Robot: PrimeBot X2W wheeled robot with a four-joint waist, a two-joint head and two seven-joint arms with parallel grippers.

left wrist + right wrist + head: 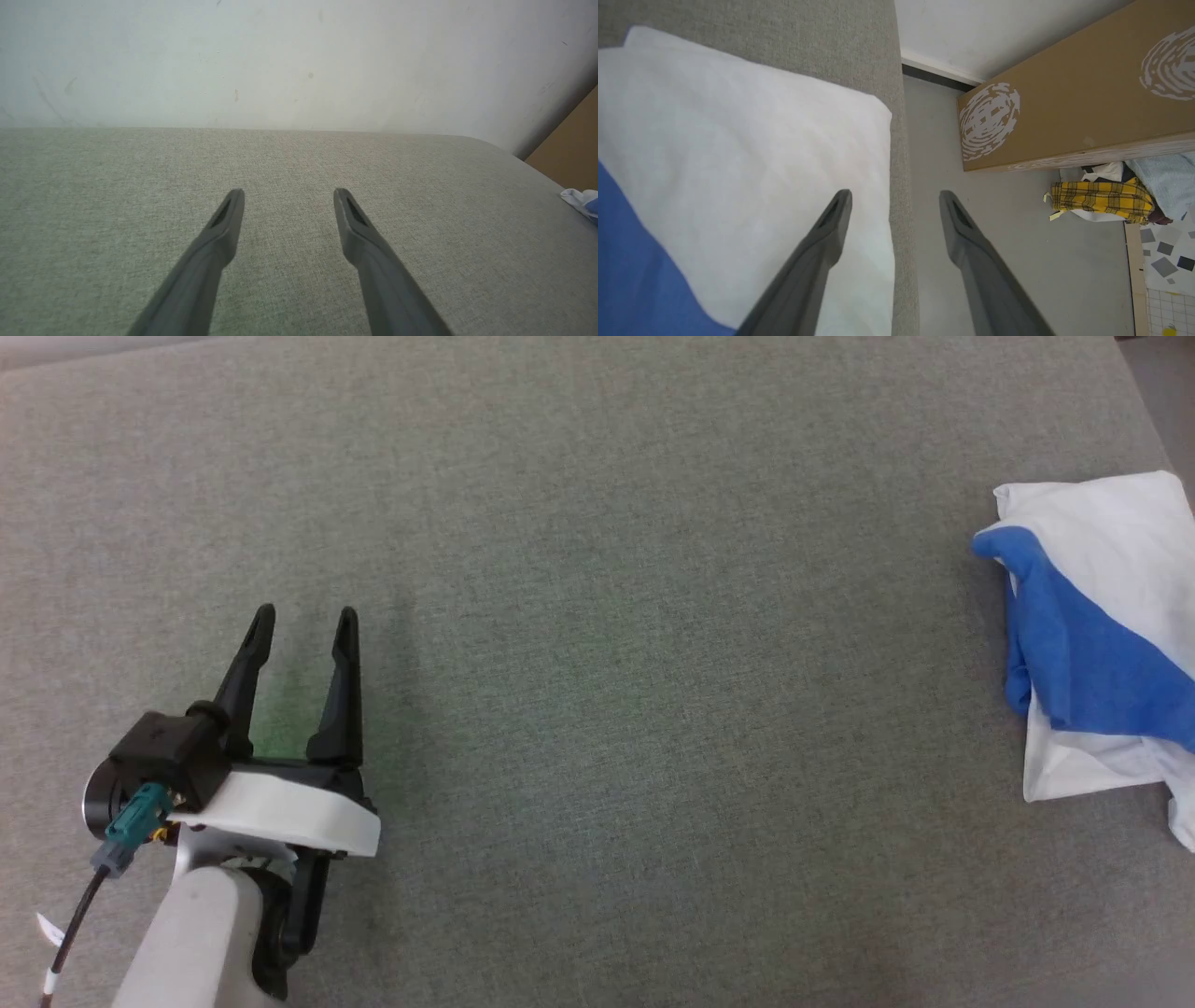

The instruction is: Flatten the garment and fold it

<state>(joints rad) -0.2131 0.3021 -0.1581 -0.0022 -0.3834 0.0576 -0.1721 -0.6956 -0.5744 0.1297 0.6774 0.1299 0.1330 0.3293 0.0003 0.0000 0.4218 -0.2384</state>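
Observation:
The garment (1102, 625) lies folded in a white bundle with a blue sleeve across it, at the right edge of the grey padded surface (597, 616). My right gripper (894, 196) hangs open just above the garment's white cloth (738, 154), one finger over the cloth and the other past the surface's edge, over the floor. Nothing sits between those fingers. Far to the left, my left gripper (306, 616) rests open over bare grey fabric, well apart from the garment. A corner of the garment (581, 200) peeks in at the right of the left wrist view, beyond my left gripper (288, 192).
A pale wall (280, 60) rises behind the surface. Beyond its right edge, grey floor (1017, 261) holds a long brown cardboard box (1064, 93) and a heap of cloth with a yellow plaid piece (1101, 200).

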